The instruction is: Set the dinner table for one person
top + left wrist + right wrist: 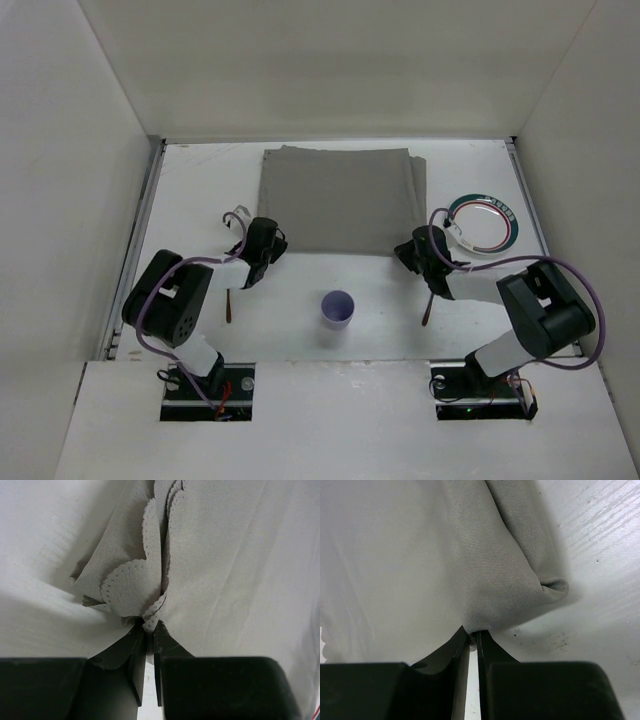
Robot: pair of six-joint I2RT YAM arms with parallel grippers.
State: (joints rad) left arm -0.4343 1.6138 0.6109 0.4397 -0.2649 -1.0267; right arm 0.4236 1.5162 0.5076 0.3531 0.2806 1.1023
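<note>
Left pincer (149,627) clamped on grey rectangular cloth mat (340,200) (scalloped edge bunched). Right pincer (474,632) grips its other near corner.

Bright, even light from above, with soft shadows.

In the top view the big flat white matte tabletop (290,335) is lit evenly. The small round purple cup (338,308) and the arms drop only faint shadows, and tiny things look a bit fuzzy. In both wrist views the weave of the grey woven cloth mat (240,555) is sharp. The black left gripper (151,627) and black right gripper (472,634) are dark with almost no detail. Soft grey shadows lie beside the mat's folds.
</note>
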